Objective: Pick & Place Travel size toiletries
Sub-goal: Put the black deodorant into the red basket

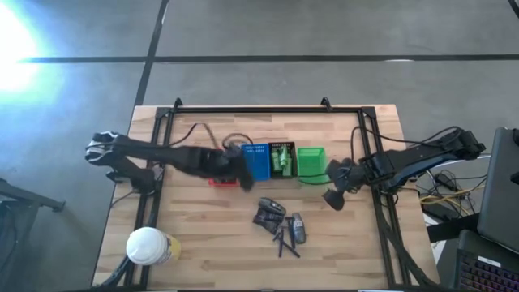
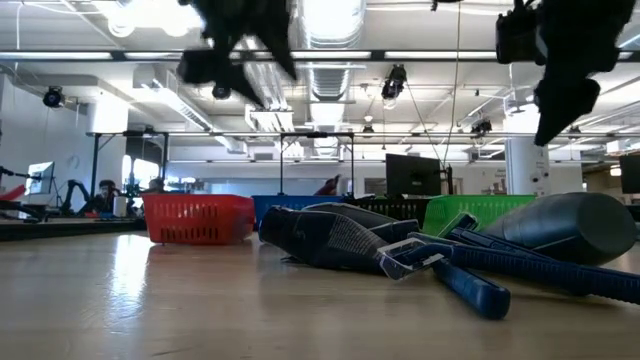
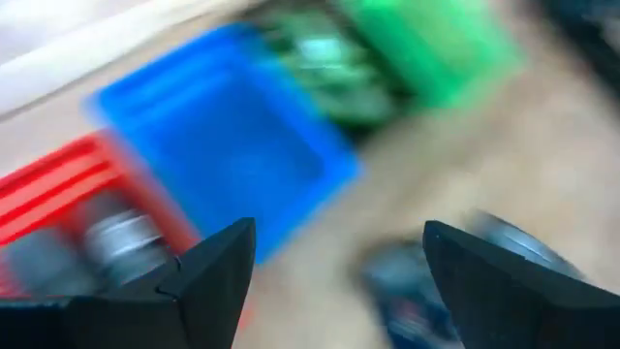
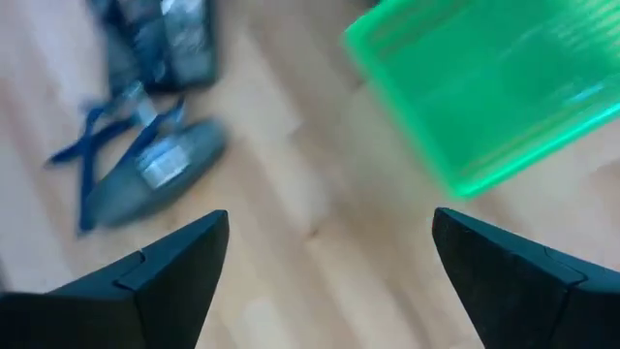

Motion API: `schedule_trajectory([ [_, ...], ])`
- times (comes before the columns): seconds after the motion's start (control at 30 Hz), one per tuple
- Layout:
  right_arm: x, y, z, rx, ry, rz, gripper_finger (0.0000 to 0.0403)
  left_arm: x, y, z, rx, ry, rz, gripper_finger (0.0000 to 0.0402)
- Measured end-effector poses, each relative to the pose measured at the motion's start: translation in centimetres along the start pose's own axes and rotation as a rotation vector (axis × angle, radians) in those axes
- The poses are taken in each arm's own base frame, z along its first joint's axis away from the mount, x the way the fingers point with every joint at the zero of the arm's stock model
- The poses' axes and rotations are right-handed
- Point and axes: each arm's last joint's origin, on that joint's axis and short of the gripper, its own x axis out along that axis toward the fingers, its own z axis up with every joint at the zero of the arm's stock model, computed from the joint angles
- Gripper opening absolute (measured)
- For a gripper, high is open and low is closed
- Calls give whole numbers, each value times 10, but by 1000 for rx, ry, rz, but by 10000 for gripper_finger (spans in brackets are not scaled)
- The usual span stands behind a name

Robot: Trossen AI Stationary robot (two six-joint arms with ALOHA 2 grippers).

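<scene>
Toiletries: we see the loose pile near the middle of the worktop, in front of the basket row: dark packets, a grey oval tube and thin blue sticks, touching and partly overlapping.
Handling: we judge them all light; the tube looks smooth and squeezable, so likely to slip, the packets soft and crinkly, the sticks stiff but thin.
Where to hold: we would take the tube across its narrow width at mid-length (it lies at the pile's right edge, freest to reach).
Left tool: fingers apart, empty, over the red basket and blue basket.
Right tool: fingers apart, empty, near the green basket, right of the pile.
High and left wrist views: green bottles already in the black basket.
Left wrist only: grey tubes lying in the red basket.
Low, high and right wrist views: how the sticks cross over one another.
</scene>
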Motion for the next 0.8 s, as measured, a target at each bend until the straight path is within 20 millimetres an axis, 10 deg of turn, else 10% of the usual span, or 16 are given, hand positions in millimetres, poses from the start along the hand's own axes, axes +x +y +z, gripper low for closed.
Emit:
schedule_trajectory([
  [0.23, 21, 19, -3, 95, 112, 47, 345, -41, -48, -57, 122, -57, -139, 298],
  [0.47, 43, 37, 0, 242, 148, -28, 361, -46, -44, -107, 129, -26, -109, 298],
  [0.8, 32, 41, 6, 297, 154, -85, 360, 8, -24, -63, 694, 73, -184, 298],
])
